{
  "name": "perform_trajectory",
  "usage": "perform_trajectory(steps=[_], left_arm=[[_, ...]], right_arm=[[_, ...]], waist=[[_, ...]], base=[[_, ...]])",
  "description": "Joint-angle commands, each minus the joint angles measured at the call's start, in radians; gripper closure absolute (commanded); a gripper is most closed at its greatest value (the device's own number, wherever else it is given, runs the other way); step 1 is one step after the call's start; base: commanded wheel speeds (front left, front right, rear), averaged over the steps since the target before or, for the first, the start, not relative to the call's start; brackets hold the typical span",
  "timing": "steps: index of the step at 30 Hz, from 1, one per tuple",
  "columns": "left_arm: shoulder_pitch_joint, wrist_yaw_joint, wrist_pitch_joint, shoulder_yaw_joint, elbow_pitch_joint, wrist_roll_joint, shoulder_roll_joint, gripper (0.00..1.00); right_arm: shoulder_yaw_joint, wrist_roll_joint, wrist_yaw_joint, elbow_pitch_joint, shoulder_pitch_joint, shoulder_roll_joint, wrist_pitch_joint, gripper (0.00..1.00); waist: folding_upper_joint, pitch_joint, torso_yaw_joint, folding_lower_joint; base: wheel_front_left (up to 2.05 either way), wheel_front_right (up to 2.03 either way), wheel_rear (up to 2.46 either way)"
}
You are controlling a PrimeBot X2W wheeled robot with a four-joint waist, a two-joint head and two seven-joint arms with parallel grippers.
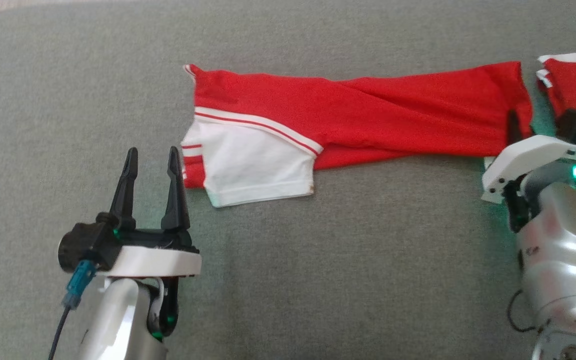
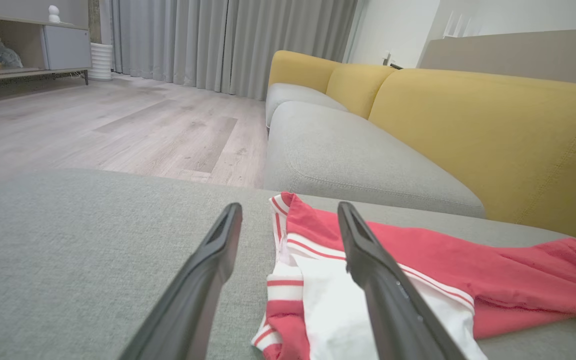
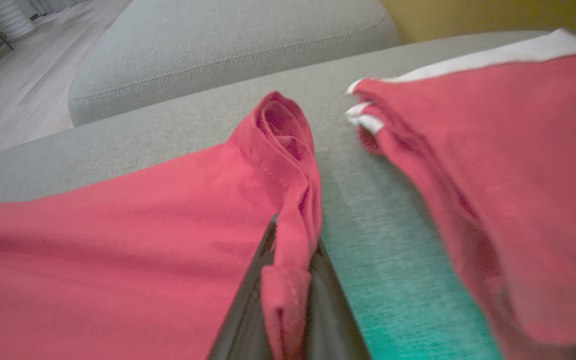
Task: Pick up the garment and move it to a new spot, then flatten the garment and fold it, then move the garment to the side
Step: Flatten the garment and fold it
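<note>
The right jaws are clenched on the hem at the right end of the garment (image 1: pixel 358 115); the left jaws stand released just beside its white end, touching nothing. It lies stretched along the grey cushion (image 1: pixel 318 280), twisted and creased, but I'd judge flattening done and folding under way, with the rest of the fold and the move aside left

Red garment (image 1: pixel 368 117) folded long (white panel left).
</note>
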Motion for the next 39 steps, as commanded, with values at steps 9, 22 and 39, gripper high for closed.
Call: perform_trajectory(steps=[9, 22, 39], left_arm=[[0.012, 0.003, -0.005, 0.035, -0.031, -0.007, 0.005, 0.0], [0.089, 0.008, -0.005, 0.045, -0.03, -0.006, 0.005, 0.0], [0.062, 0.006, -0.005, -0.005, -0.036, -0.013, 0.005, 0.0]], right_arm=[[0.072, 0.066, -0.001, -0.053, -0.011, -0.141, -0.041, 1.0], [0.31, 0.248, -0.001, -0.166, 0.031, -0.058, -0.038, 1.0], [0.759, 0.627, -0.001, -0.253, 0.059, 0.029, 0.006, 1.0]], waist=[[-0.0001, -0.084, -0.04, 0.0], [-0.0001, -0.221, -0.017, 0.0], [-0.0001, -0.194, 0.126, 0.0]], base=[[0.0, 0.0, 0.0], [0.0, 0.0, 0.0], [0.0, 0.0, 0.0]])
